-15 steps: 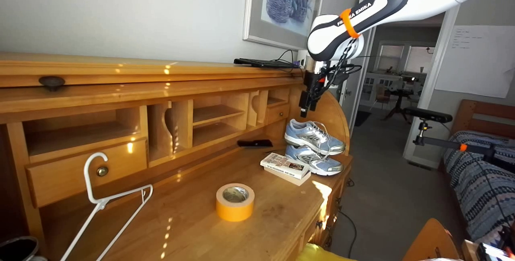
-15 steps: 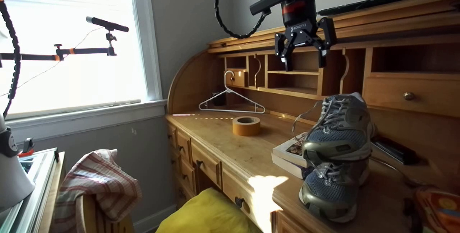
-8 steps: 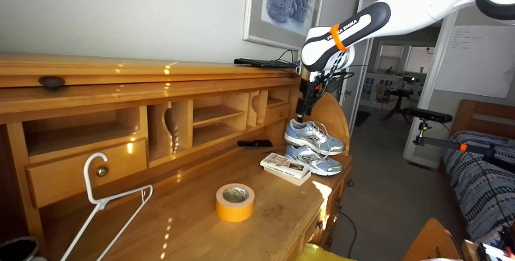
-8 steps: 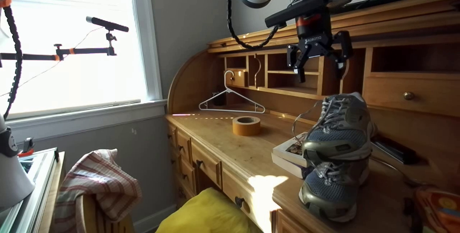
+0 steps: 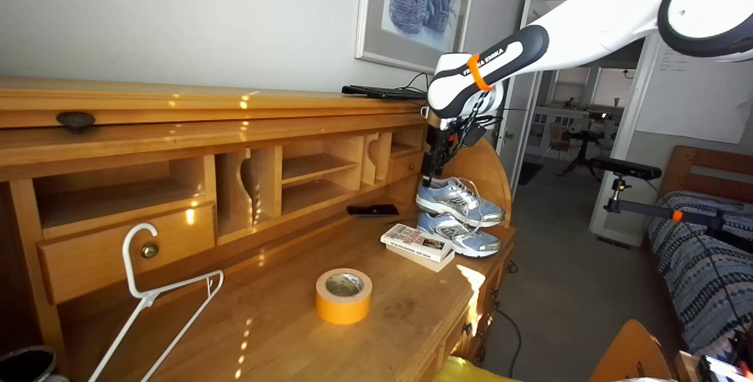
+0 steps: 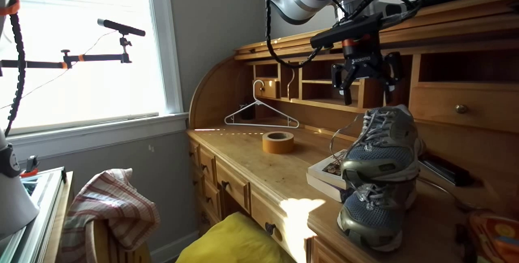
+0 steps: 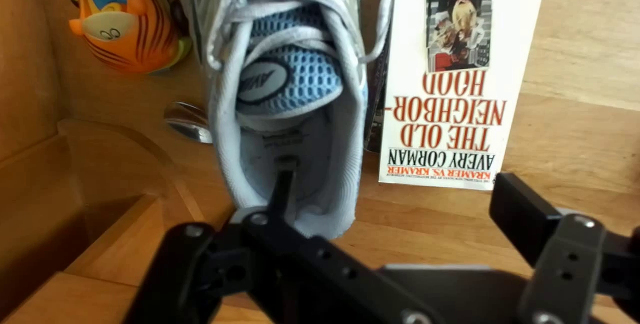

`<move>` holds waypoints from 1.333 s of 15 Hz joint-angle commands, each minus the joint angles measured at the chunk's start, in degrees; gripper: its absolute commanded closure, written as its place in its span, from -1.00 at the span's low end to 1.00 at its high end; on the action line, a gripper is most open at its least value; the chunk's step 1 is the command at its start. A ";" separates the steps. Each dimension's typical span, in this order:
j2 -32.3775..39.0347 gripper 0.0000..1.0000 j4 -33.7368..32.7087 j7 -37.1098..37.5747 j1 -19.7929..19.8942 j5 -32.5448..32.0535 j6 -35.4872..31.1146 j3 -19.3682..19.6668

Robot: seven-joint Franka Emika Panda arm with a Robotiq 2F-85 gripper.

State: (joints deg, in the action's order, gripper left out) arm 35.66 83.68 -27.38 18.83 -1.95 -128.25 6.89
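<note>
My gripper (image 6: pixel 367 101) is open and empty. It points down just above the heel of a grey-blue running shoe (image 6: pixel 381 145). That shoe rests on top of a second shoe (image 6: pixel 377 214); both also show in an exterior view, the upper shoe (image 5: pixel 459 199) and the lower shoe (image 5: pixel 462 235). In the wrist view one fingertip overlaps the heel opening of the upper shoe (image 7: pixel 300 89); the other is over the desk, near a white book (image 7: pixel 460 99). I cannot tell whether a fingertip touches the shoe. The book lies on another book, beside the shoes.
An orange tape roll (image 5: pixel 344 308) and a white hanger (image 6: pixel 257 101) are farther along the wooden desk (image 5: pixel 282 335). A black object (image 5: pixel 373 210) lies behind the shoes. An orange toy (image 7: pixel 120 24) and a shiny metal object (image 7: pixel 189 120) lie beside them. Cubbyholes (image 6: pixel 330 93) line the back.
The arm has come down and moved across toward the shoes, bringing the gripper from well above to just over the upper shoe's heel. The gripper stays open. The shoes and other objects have not moved.
</note>
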 commanded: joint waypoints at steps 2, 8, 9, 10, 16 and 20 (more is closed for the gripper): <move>3.36 -1.00 -3.54 -0.73 0.91 -0.56 0.76 -0.95; 5.23 -1.00 -4.09 -0.50 1.24 -0.56 0.74 -1.07; 5.45 -1.00 -4.20 -0.54 1.31 -0.52 0.83 -1.12; 5.66 -1.00 -4.28 -0.53 1.35 -0.51 0.87 -1.14; 6.46 -0.88 -4.45 -0.41 1.46 -0.46 1.28 -1.27; 6.54 -0.02 -4.43 -0.41 1.54 -0.44 1.37 -1.26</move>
State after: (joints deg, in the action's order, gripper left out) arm 41.08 80.97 -27.39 19.49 -1.99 -128.20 6.39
